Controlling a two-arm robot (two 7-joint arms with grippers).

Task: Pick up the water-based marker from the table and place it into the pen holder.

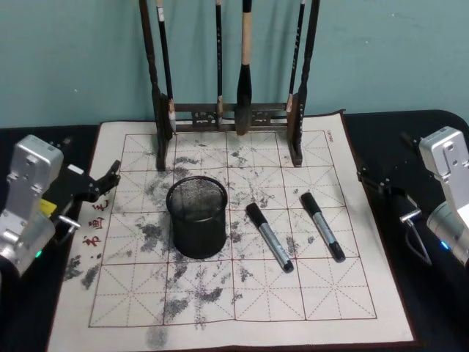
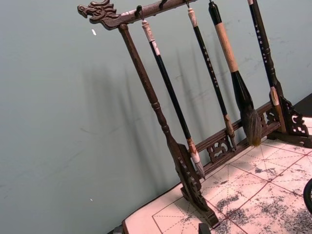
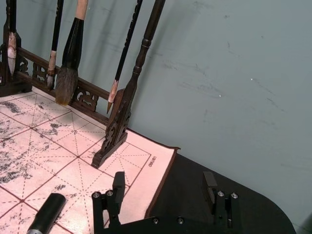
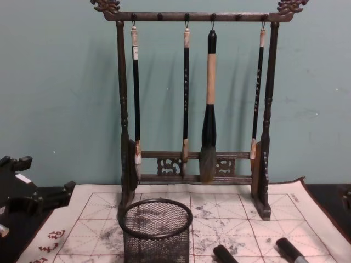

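On the table (image 1: 399,136)'s stained mat (image 1: 242,326), the nearer marker (image 1: 322,226) lay beside your right gripper (image 3: 163,178), jaws released, the pen holder (image 1: 196,216) beyond it. The left gripper (image 1: 105,181) was released too. A skewed pinch could have rolled the round marker away.

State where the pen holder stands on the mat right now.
In the head view the pen holder stands upright on the mat, slightly left of centre, in front of the brush rack, with the nearest marker lying apart on its right.
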